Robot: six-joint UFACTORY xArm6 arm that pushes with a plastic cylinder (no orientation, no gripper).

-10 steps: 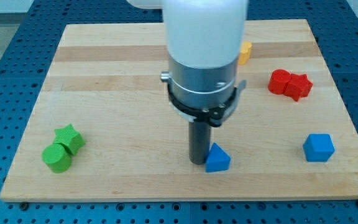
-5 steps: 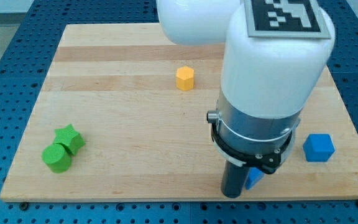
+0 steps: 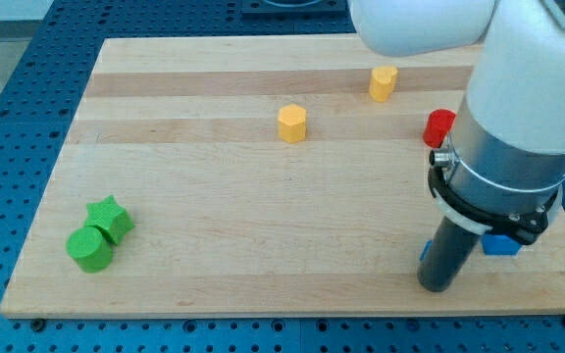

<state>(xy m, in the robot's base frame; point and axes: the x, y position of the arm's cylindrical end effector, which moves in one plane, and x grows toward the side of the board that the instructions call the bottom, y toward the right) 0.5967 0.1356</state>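
My tip (image 3: 437,286) rests on the wooden board (image 3: 224,186) near its bottom edge, at the view's lower right. A sliver of a blue block (image 3: 425,251) shows at the rod's left side, touching it; its shape is hidden. Another blue block (image 3: 501,245) peeks out just right of the rod, mostly covered by the arm. A red block (image 3: 438,127) lies above, partly hidden by the arm.
A yellow hexagonal block (image 3: 291,124) sits at the upper middle and a yellow block (image 3: 383,83) further up and right. A green star block (image 3: 111,218) and a green cylinder (image 3: 89,248) touch each other at the lower left.
My tip has slid to the view's right along the bottom edge, carrying the blue triangular block with it toward the blue cube. The arm now uncovers both yellow blocks and hides the red star.
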